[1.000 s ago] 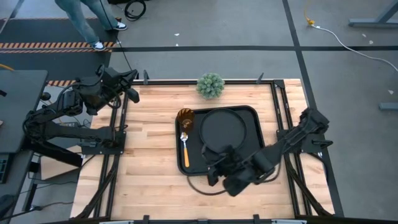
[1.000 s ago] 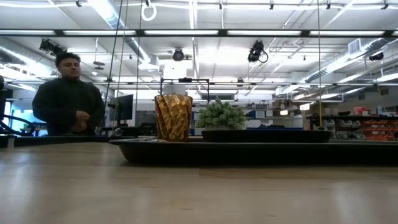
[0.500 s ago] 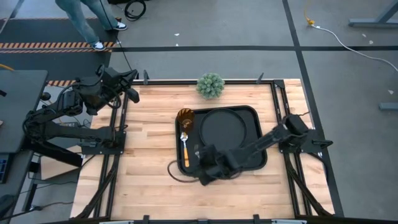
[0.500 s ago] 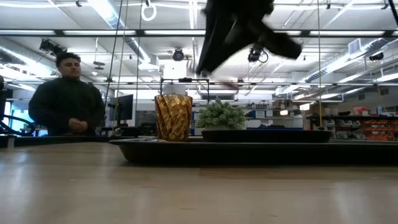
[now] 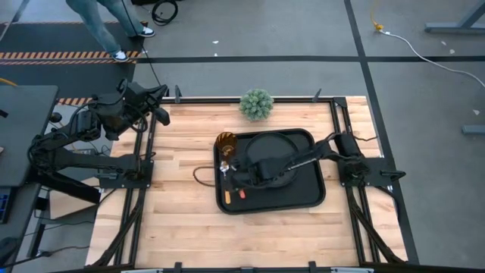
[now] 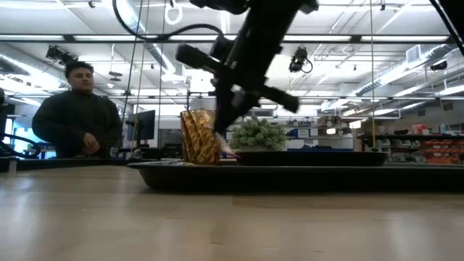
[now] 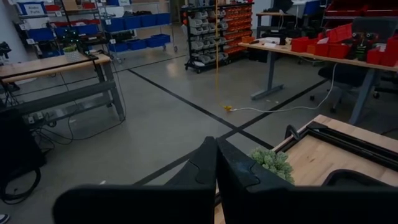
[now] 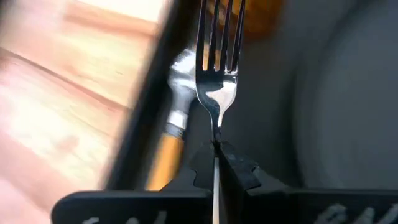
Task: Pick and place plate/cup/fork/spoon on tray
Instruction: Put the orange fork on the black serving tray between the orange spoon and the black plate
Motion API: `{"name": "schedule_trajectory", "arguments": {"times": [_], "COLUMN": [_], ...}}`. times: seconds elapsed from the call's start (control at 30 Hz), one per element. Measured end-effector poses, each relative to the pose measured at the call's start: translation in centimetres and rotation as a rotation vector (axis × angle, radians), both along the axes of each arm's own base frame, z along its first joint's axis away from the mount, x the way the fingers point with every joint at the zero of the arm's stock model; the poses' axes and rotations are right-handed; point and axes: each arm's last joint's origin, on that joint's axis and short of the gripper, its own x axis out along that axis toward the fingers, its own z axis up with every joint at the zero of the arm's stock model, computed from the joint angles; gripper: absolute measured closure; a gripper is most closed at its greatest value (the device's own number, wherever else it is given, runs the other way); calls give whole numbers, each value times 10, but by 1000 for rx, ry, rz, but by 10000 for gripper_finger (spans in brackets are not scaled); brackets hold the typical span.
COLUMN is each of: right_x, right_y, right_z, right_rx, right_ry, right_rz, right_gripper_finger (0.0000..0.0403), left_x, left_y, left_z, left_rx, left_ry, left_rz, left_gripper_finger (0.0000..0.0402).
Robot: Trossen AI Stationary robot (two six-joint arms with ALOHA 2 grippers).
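The black tray (image 5: 314, 196) lies mid-table. On it are the round black plate (image 5: 282, 144), the amber cup (image 5: 226, 142) at its far left corner, and the spoon (image 8: 179, 78) along its left rim. My right gripper (image 5: 235, 170) hangs low over the tray's left strip, just near of the cup (image 6: 199, 138), shut on the fork (image 8: 217, 59). The fork's tines hang between spoon and plate. My left gripper (image 7: 216, 163) waits shut, high at the table's far left corner (image 5: 159, 114). My right gripper pinches the fork's thin neck (image 8: 216, 135), just behind the tines, between its two shut fingers. The fingers slant down from the table's right side. The tines (image 8: 219, 31) jut out past the fingertips, and the orange-red handle end (image 5: 242, 195) sticks out toward the near edge. The fork is lifted clear of the tray.
A small green plant (image 5: 256, 104) stands at the table's far edge, behind the tray. Bare wood lies left of and near the tray. A person (image 6: 76, 109) shows beyond the table's far side in the low view.
My right gripper has carried the fork from over the tray's near edge toward the far left, sinking and tipping more steeply down, and now hangs beside the cup. It has stayed shut on the fork. In the low view it has come down from above.
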Motion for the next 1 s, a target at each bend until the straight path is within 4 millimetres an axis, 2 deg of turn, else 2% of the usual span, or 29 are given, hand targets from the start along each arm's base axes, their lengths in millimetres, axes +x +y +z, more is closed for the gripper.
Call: {"name": "schedule_trajectory", "arguments": {"times": [0.13, 0.27, 0.47, 0.67, 0.83, 1.0], "right_x": [9, 11, 15, 18, 17, 14], "right_y": [-12, -15, -13, -11, -8, -4], "right_z": [4, 1, -31, -46, -47, -44], "right_rx": [8, 31, 102, 153, 159, 172], "right_ry": [-56, -57, 8, 19, 34, 50], "right_rz": [25, 14, 3, -23, -24, -21], "right_gripper_finger": [391, 390, 390, 389, 371, 323], "left_x": [0, 0, 0, 0, 1, 2], "left_y": [0, 0, 0, 0, 0, -1], "left_z": [0, 0, 0, 0, 1, 1], "left_rx": [0, 1, 0, -4, -130, -242], "left_ry": [0, -1, -1, -12, -181, -317], "left_rz": [0, 0, 0, 1, 10, -5], "left_gripper_finger": [392, 392, 392, 392, 392, 392]}}
